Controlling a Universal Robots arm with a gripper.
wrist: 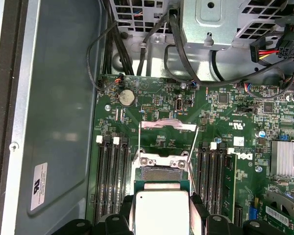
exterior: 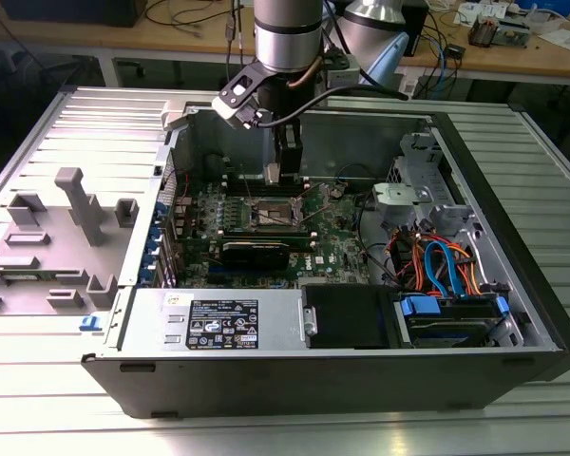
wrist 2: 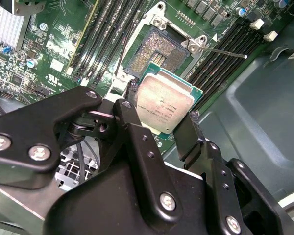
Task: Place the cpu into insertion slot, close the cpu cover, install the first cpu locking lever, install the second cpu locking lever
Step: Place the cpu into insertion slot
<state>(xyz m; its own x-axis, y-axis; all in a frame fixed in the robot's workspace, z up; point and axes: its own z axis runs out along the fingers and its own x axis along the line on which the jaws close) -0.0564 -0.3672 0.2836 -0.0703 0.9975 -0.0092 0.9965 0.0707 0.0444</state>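
Note:
My gripper [wrist 2: 159,113] is shut on the cpu [wrist 2: 164,104], a flat square chip with a silver-grey top, one black finger on each of two opposite edges. In the exterior view the gripper [exterior: 275,173] hangs inside the open computer case, a little above the board. The insertion slot [wrist 2: 157,51] lies uncovered just beyond the chip, dark inside its silver frame. In the first wrist view the cpu [wrist: 161,211] sits close before the insertion slot [wrist: 161,172]. Behind the slot, the cpu cover [wrist: 167,126] stands swung up. Two thin wire levers [wrist: 193,147] stick up beside the slot, unlatched.
Long black memory slots [wrist: 112,176] flank the socket on both sides. A finned heatsink [wrist: 288,157] and cables [wrist: 137,54] lie nearby. The case wall [wrist: 54,122] rises close by. Drive bay and coloured cables [exterior: 437,266] fill the exterior view's right; a grey fixture [exterior: 71,228] sits left.

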